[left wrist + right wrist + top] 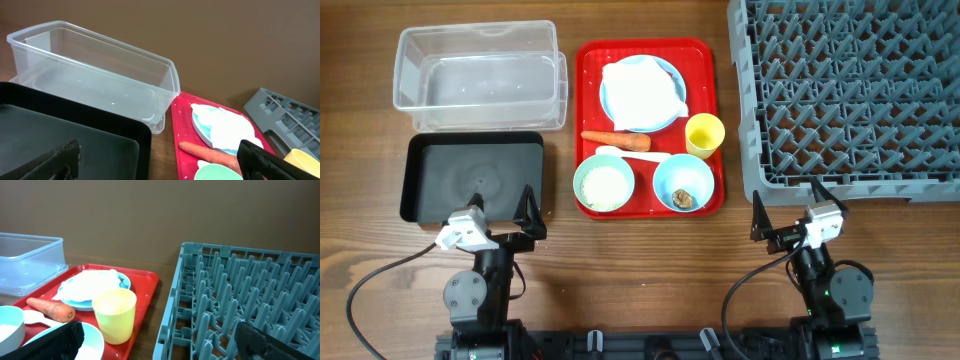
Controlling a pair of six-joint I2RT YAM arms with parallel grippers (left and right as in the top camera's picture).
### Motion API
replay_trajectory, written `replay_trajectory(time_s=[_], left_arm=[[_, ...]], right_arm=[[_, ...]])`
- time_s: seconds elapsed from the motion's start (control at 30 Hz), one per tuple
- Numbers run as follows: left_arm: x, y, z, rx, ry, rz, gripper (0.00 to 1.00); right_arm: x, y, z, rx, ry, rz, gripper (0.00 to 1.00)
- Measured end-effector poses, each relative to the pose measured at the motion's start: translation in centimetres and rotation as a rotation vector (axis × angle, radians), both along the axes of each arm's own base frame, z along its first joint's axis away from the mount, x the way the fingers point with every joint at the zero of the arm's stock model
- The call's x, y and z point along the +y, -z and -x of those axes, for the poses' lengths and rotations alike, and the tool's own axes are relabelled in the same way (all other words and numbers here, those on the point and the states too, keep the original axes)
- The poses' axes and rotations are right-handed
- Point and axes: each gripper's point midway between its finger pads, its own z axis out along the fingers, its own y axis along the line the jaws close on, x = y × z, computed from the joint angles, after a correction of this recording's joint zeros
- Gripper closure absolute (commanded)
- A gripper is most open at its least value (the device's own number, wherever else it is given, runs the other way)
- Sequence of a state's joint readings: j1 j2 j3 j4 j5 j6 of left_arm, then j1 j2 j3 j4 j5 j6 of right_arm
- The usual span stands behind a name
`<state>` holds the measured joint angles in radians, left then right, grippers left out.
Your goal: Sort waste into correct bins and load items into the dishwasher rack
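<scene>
On the red serving tray [588,100] a crumpled white napkin [640,90] lies on the light-blue plate [667,70]. In front of it lie the carrot [615,141], the white spoon [632,156] and the yellow cup [704,135]. The pale-green bowl [604,184] holds white rice. The light-blue bowl [670,180] holds a brown lump [683,199]. The clear tub [410,70] and black tray [440,180] stand at the left, the grey rack [850,90] at the right. My left gripper [500,215] is open and empty by the black tray's front edge. My right gripper [790,215] is open and empty in front of the rack.
The left wrist view shows the black tray [50,130], the tub [100,70] and the carrot [210,154] ahead of the left gripper [160,162]. The right wrist view shows the cup [116,315] and the rack's edge [170,310] ahead of the right gripper [165,340]. Bare wood lies along the front.
</scene>
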<state>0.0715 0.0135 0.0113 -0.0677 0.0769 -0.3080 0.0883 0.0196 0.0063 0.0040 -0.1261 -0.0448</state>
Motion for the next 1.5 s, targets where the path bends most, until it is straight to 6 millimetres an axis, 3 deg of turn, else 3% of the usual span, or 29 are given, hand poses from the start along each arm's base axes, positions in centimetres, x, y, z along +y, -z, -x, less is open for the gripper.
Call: replay_trajectory(time_s=[1.37, 1.47, 1.5], left_arm=[[0.0, 0.0, 0.0, 0.000, 0.000, 0.000, 0.00], [-0.2, -0.6, -0.1, -0.027, 0.011, -0.001, 0.00], [-0.5, -1.3, -0.1, -0.054, 0.027, -0.003, 0.00]], right_arm=[[0.0, 0.0, 0.0, -0.001, 0.000, 0.000, 0.00], [0.0, -2.1, 0.1, -0.081, -0.003, -0.028, 0.00], [0.1, -3.6, 0.2, -0.142, -0.008, -0.035, 0.00]])
